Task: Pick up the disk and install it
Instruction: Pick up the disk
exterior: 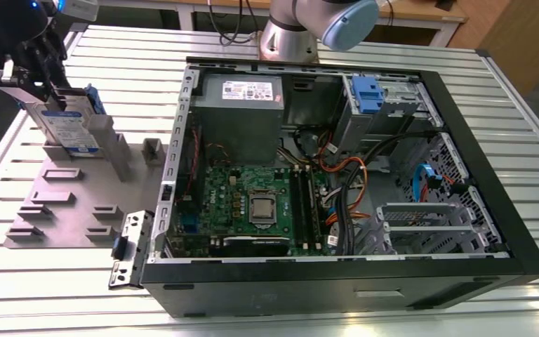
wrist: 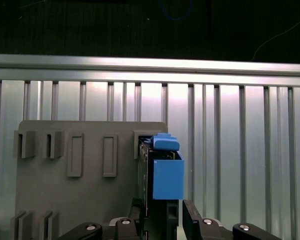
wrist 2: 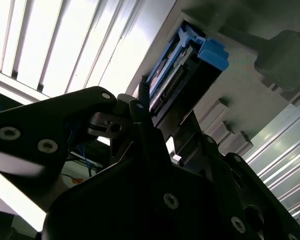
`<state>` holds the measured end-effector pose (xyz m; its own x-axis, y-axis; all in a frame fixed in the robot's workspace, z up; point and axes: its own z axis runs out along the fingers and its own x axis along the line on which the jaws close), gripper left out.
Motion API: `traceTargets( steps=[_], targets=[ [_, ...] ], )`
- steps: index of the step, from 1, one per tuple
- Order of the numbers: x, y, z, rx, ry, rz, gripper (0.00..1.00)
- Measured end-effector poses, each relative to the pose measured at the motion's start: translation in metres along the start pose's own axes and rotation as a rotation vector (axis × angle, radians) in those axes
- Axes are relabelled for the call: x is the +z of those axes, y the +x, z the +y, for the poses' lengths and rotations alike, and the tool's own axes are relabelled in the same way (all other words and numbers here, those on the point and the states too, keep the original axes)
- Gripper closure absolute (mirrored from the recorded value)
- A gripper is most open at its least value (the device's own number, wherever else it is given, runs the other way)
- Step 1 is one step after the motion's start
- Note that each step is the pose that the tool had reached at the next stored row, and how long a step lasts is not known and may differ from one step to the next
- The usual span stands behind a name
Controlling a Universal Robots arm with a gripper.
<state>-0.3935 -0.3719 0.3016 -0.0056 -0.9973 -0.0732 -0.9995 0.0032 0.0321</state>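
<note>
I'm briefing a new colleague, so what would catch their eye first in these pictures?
The big open computer case fills the middle of the table, its green motherboard exposed. At the exterior view's left, the claw straddles the disk, which stands in a grey slotted holder.

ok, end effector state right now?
End effector: open around the disk, which stands upright at the grey fixture plate.

There is one disk, one gripper, one grey fixture plate and one slatted table. One open computer case is present (inside it: one power supply, one green motherboard and one blue drive carrier).
</note>
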Motion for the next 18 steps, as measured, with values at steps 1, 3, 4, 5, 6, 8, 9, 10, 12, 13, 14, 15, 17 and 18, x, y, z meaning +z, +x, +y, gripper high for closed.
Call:
traceTargets(
  steps=[1,3,4,5,6,8,9,10,12,13,14,15,17,18],
  targets=[
    [0.0000,0.0000,0.0000,0.000,0.0000,0.0000,0.55],
    [0.0002,-0.0001,0.0000,0.000,0.0002,0.0009,0.55],
    [0.0002,-0.0001,0.0000,0.000,0.0002,0.0023,0.55],
    [0.0002,0.0000,0.0000,0.000,0.0002,0.0023,0.55],
    [0.0001,0.0000,0.0000,0.000,0.0000,0.0026,0.55],
    [0.0001,0.0000,0.0000,0.000,0.0000,0.0027,0.55],
    [0.0001,0.0000,0.0000,0.000,0.0000,0.0027,0.55],
    [0.0001,0.0000,0.0000,0.000,0.0000,0.0027,0.55],
    [0.0001,0.0000,0.0000,0.000,0.0000,0.0028,0.55],
    [0.0001,0.0000,0.0000,0.000,0.0001,0.0029,0.55],
    [0.0001,0.0000,0.0000,0.000,0.0000,0.0028,0.55],
    [0.0001,0.0000,0.0000,0.000,0.0000,0.0029,0.55],
    [0.0001,0.0000,0.0000,0.000,0.0000,0.0030,0.56],
    [0.0001,0.0000,0.0000,0.000,0.0000,0.0030,0.56]
  ],
)
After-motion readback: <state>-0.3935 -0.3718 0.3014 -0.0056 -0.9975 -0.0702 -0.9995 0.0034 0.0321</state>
